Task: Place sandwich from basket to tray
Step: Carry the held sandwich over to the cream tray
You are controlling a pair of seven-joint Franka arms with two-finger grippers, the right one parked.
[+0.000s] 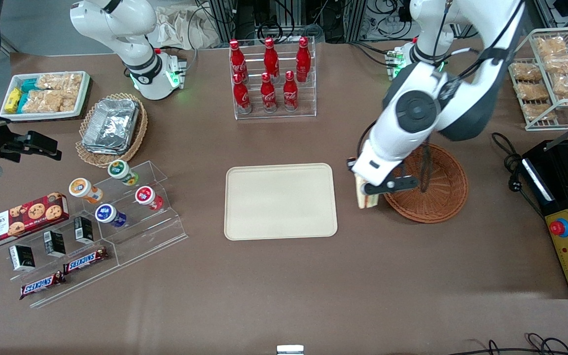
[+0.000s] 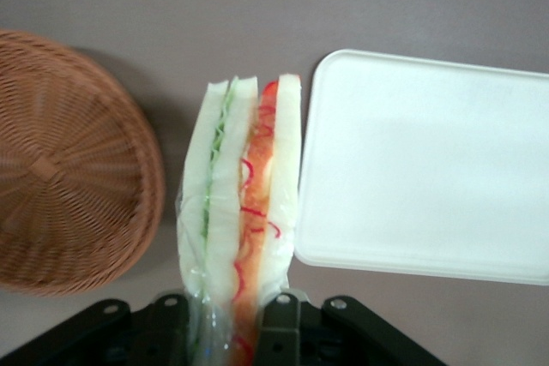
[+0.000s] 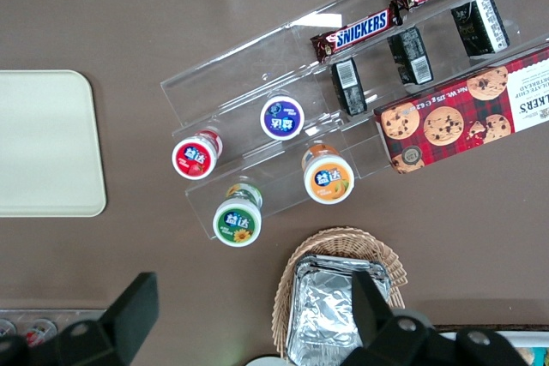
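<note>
My left gripper (image 1: 369, 193) is shut on the sandwich (image 1: 366, 198), a wedge of pale bread with red-orange and green filling, wrapped in clear film. It hangs over the bare table between the reddish-brown wicker basket (image 1: 437, 190) and the cream tray (image 1: 280, 200). In the left wrist view the sandwich (image 2: 244, 212) stands between the black fingers (image 2: 287, 323), with the basket (image 2: 69, 169) to one side and the tray (image 2: 429, 169) to the other. Nothing lies in the basket or on the tray.
A rack of red cola bottles (image 1: 270, 76) stands farther from the front camera than the tray. A black appliance with a red button (image 1: 567, 217) sits at the working arm's end, near a wire rack of snack bags (image 1: 555, 74). Toward the parked arm's end are acrylic steps with cups (image 1: 116, 197) and a tan basket of foil trays (image 1: 111, 125).
</note>
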